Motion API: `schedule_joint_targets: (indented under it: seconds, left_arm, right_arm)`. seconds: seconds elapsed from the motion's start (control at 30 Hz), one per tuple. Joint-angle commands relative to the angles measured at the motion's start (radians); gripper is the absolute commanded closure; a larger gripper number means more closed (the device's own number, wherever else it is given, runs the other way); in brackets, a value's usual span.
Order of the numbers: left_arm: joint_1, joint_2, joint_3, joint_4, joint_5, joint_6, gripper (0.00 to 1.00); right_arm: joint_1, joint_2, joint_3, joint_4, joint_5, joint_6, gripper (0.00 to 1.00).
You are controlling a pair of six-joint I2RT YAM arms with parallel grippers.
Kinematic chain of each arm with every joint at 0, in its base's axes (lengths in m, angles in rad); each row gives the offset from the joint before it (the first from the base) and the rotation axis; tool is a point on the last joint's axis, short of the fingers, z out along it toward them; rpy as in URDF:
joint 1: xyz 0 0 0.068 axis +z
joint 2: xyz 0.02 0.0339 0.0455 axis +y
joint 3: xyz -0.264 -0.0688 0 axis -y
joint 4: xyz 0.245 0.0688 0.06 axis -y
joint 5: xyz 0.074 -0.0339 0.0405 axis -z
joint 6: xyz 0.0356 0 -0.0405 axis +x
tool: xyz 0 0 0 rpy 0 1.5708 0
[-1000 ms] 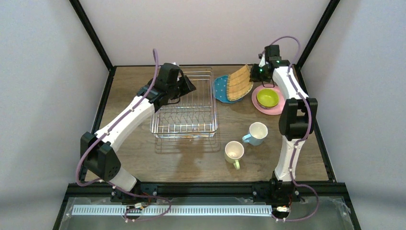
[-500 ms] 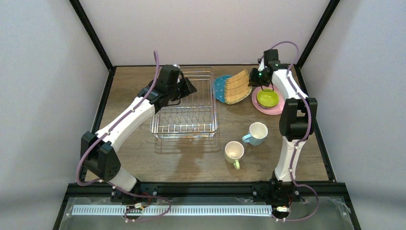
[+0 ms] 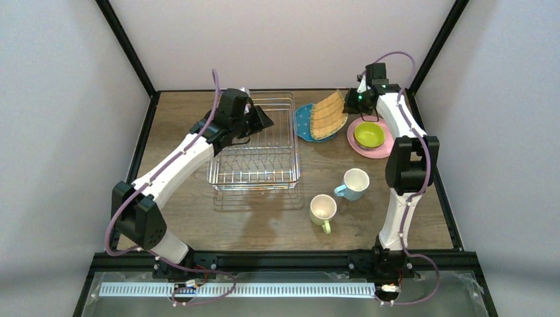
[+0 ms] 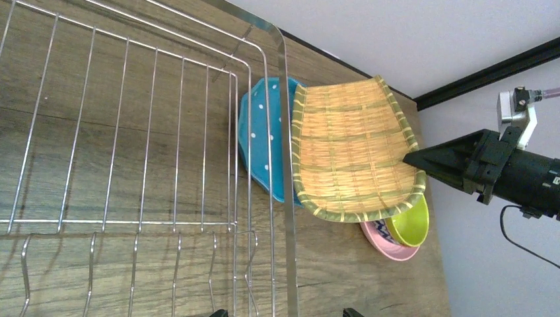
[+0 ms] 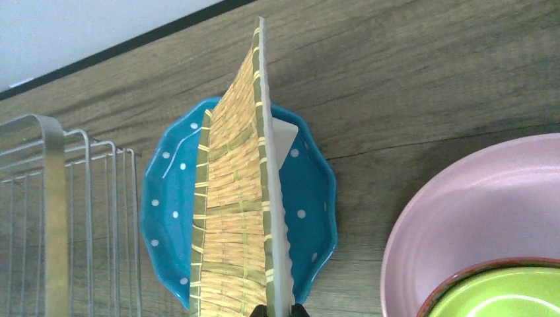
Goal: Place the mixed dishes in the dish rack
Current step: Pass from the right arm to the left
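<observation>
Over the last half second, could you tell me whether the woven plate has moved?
Yes: the woven plate shifted slightly up the overhead view, judged against the unmoved blue dotted plate.

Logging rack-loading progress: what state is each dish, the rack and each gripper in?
tan woven-look plate, tilted, gripped
teal dotted plate, flat on table
pink round plate, flat, holding bowl
bowl, upright
light-blue mug, upright
yellow-green mug, upright
dish rack, no dishes inside
left gripper, open
right gripper, shut on tan plate
</observation>
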Motion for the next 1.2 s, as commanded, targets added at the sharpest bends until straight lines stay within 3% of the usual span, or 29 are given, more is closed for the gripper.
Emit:
schedule_joint_targets:
  seconds: [0.0,0.5,1.17]
  left_arm:
    - [0.005,0.024,-0.008,0.020,0.021,-0.004,0.00]
    - [0.005,0.050,-0.007,0.063,0.061,-0.016,0.00]
    - [0.013,0.142,0.002,0.214,0.254,-0.107,0.00]
  right_arm:
    - [-0.001,-0.062,0.051,0.020,-0.041,0.025,0.99]
    - [-0.001,-0.125,0.061,0.008,-0.090,0.036,0.99]
    - [0.067,-0.329,-0.018,-0.010,-0.159,0.064,0.99]
